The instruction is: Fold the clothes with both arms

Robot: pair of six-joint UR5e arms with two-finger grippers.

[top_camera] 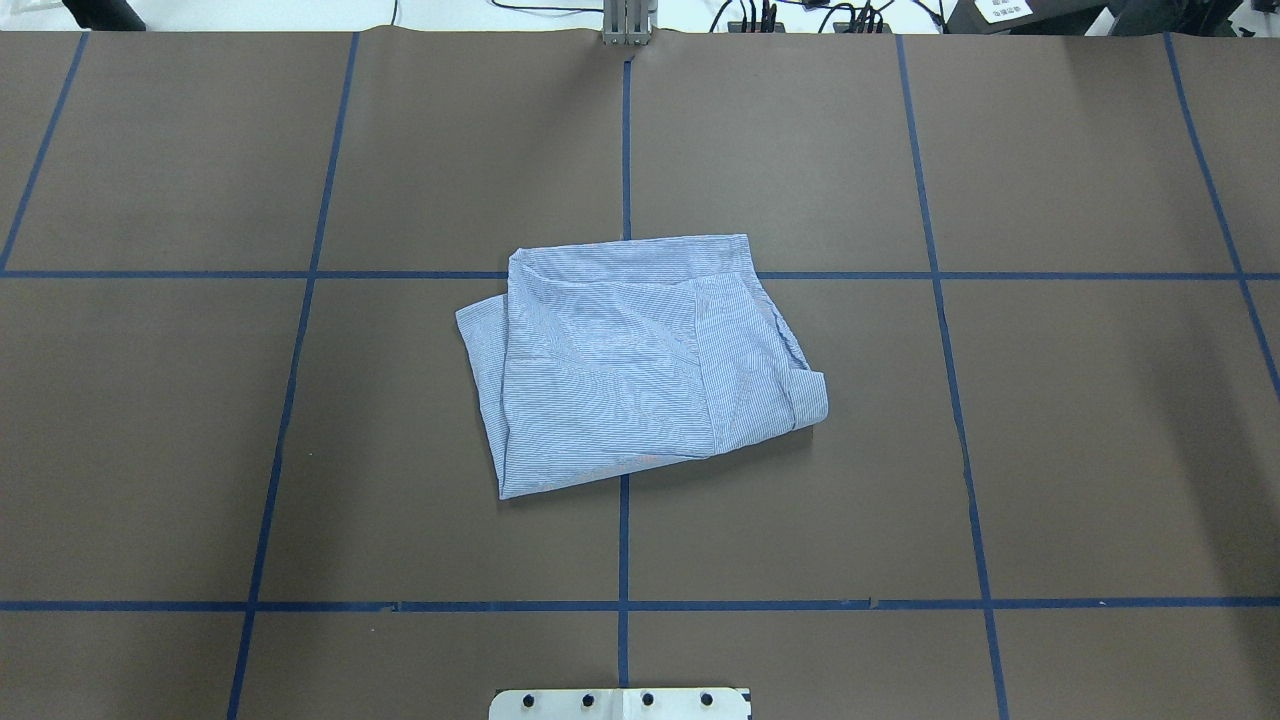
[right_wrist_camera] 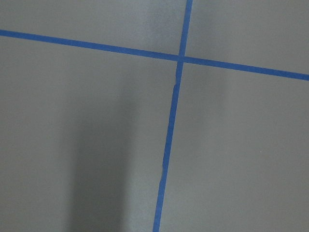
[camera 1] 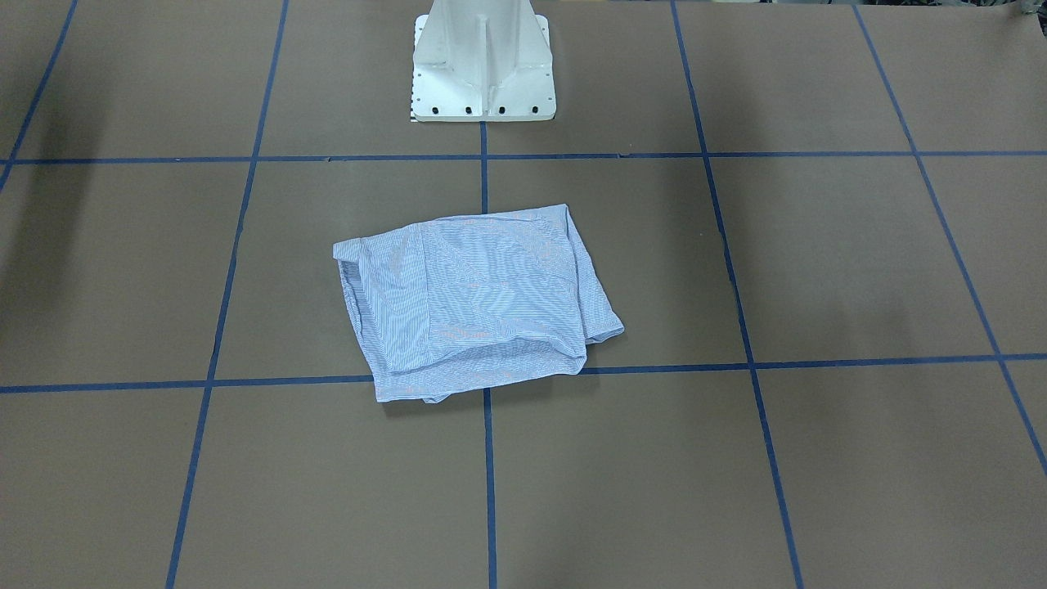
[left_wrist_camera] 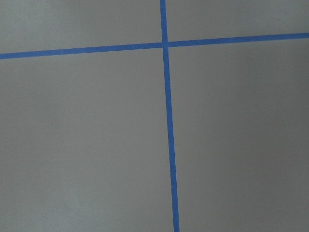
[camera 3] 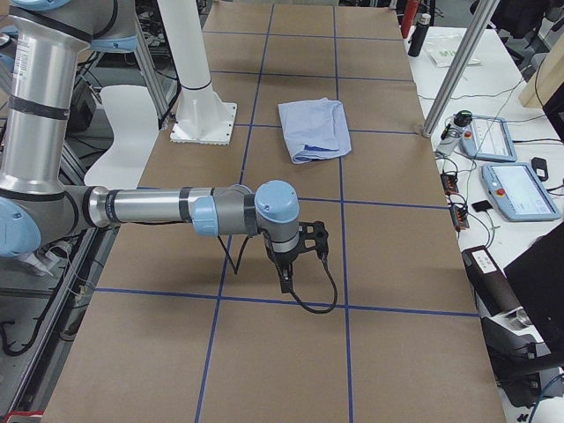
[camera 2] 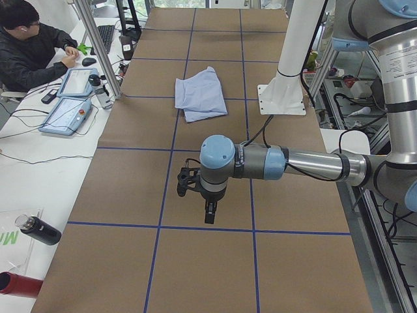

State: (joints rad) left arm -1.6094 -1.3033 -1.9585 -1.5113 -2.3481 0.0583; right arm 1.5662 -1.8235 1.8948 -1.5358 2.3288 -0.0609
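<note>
Brown paper covers the table, ruled into big squares by blue tape, and the shirt lies near its middle, out in front of the white pedestal base, across the centre line and over a tape crossing. Neither arm is near it. The left gripper hangs over bare paper towards the robot's left end of the table, and the right gripper does the same at the other end. Each shows only from the side, and the wrist cameras see nothing but paper and tape, so you cannot tell whether the jaws are apart or closed. Neither visibly holds cloth. The shirt reads as a folded bundle, so the folding looks close to finished, with at most a tidy-up or one more fold left. If you go in again, bring both grippers to matching corners of one edge, pinch all the layers, lift low and move at the same pace so the stack does not slide apart. The bundle is nearly square, a little longer across the table than front to back, and skewed to the grid: its near edge angles away from the robot towards its right. A loose flap sticks out on the robot's left and a curled corner on its right. No collar shows, so you cannot tell which way the neck points.
</note>
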